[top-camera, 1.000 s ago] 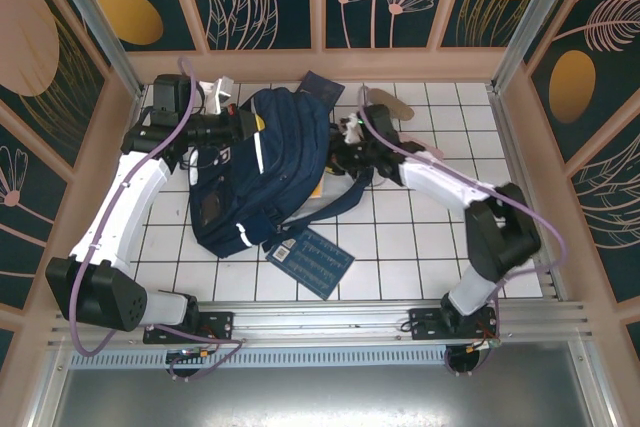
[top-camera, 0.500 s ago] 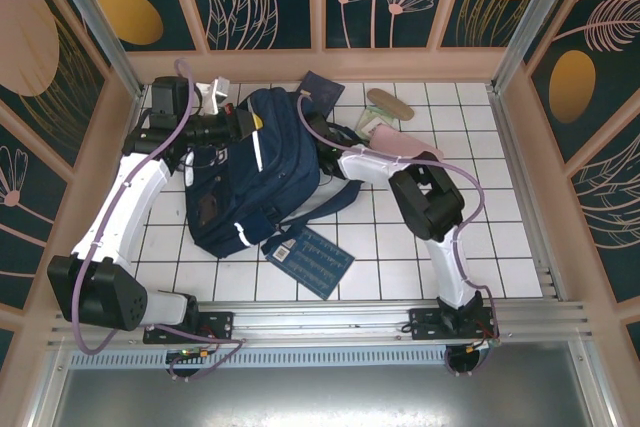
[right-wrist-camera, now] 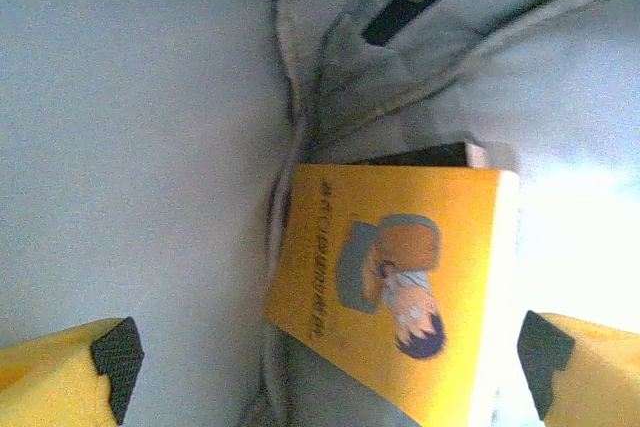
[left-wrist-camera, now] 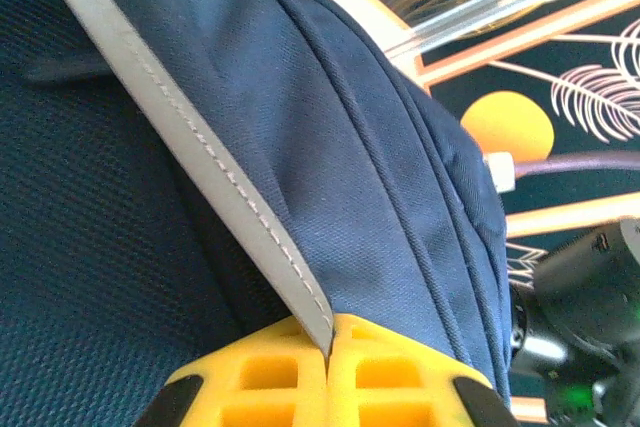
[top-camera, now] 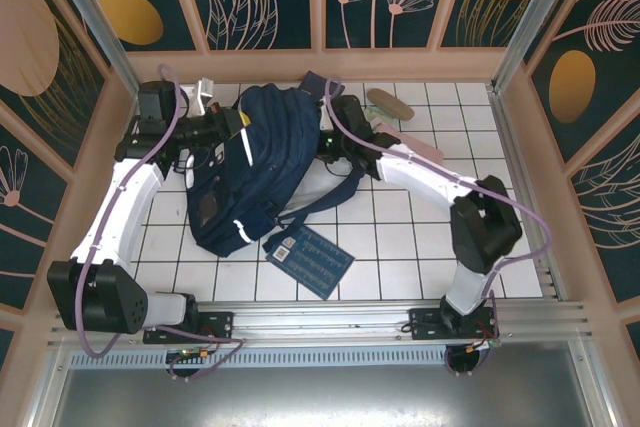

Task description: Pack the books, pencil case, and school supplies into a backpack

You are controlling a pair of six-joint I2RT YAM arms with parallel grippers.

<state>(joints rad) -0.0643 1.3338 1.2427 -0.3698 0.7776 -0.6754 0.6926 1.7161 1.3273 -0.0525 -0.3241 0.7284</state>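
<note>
The backpack (top-camera: 255,172) lies on the tiled table (top-camera: 400,247), left of centre in the top view, its long axis running from 1 o'clock down to 7 o'clock. The left gripper (top-camera: 238,130) sits at the bag's 10 o'clock edge. In the left wrist view its yellow fingers (left-wrist-camera: 270,382) are pressed together on the navy fabric (left-wrist-camera: 380,177), right where the white stripe (left-wrist-camera: 190,147) ends between them.

The right gripper (top-camera: 325,147) is at the bag's 2 o'clock side, pointing into it. In its own view the 2 yellow fingers (right-wrist-camera: 60,372) stand wide apart at the lower corners and hold nothing. Between them, touching neither, the yellow book (right-wrist-camera: 390,287) lies tilted inside the pale grey lining (right-wrist-camera: 130,127), with the drawn figure on its cover facing the camera. A thin black edge shows just behind its upper side — what it belongs to I cannot tell.

Outside the bag, the blue book (top-camera: 312,259) lies flat at the backpack's 5 o'clock, touching its lower end. The navy booklet (top-camera: 318,82) rests against the far edge at 1 o'clock. The tan oval (top-camera: 390,104) lies at 2 o'clock, well clear of the bag, and the pink pouch (top-camera: 415,144) is near 3 o'clock, partly under the right arm.
</note>
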